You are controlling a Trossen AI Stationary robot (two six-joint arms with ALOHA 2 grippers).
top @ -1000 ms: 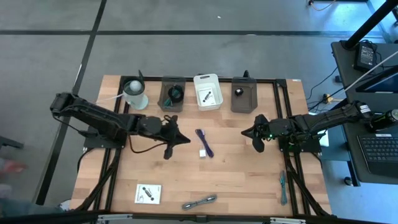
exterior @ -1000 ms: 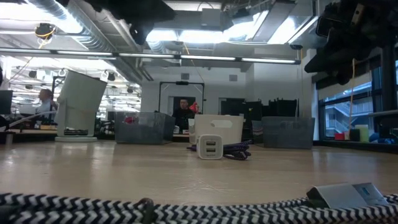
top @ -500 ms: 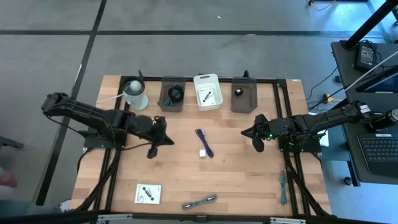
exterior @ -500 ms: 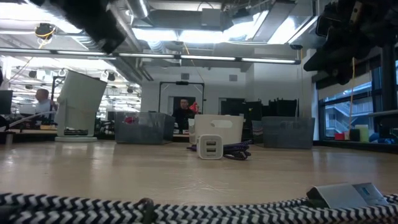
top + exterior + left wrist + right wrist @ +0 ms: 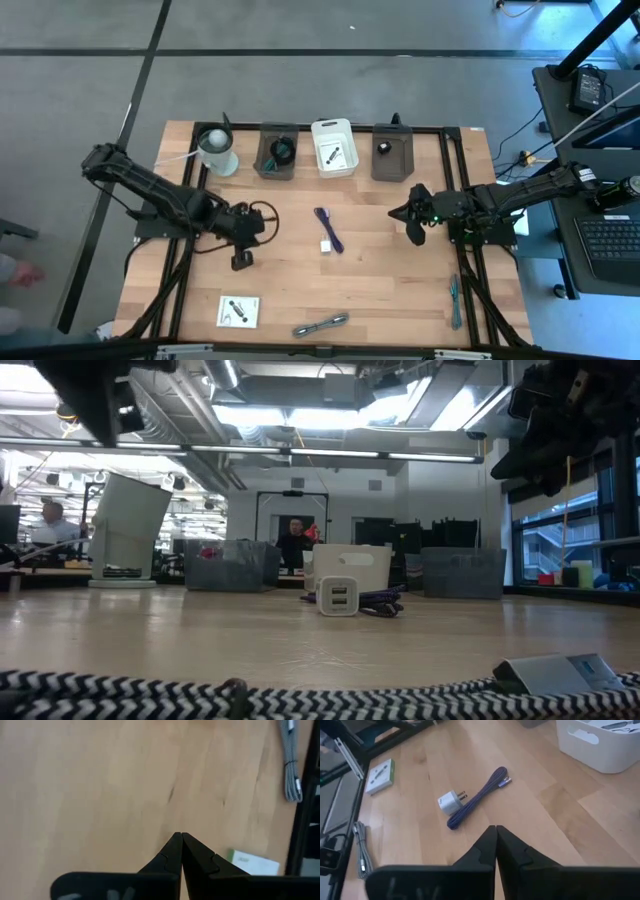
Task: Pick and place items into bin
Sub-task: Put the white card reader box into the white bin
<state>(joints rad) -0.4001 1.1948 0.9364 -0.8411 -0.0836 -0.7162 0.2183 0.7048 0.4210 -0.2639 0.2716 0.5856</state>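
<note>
Purple cable (image 5: pixel 328 228) and white plug (image 5: pixel 325 246) lie mid-table between left gripper (image 5: pixel 241 262) and right gripper (image 5: pixel 413 234).

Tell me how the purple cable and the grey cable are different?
The purple cable lies mid-table beside a small white plug; the grey cable lies at the table's near edge, alone. The purple one is plain; the grey one is braided in black and white with metal ends. Both are folded into short bundles on the wood.

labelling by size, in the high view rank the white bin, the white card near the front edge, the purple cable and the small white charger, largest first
1. white bin
2. white card
3. purple cable, long but thin, so its place against the card is unsure
4. white charger
</note>
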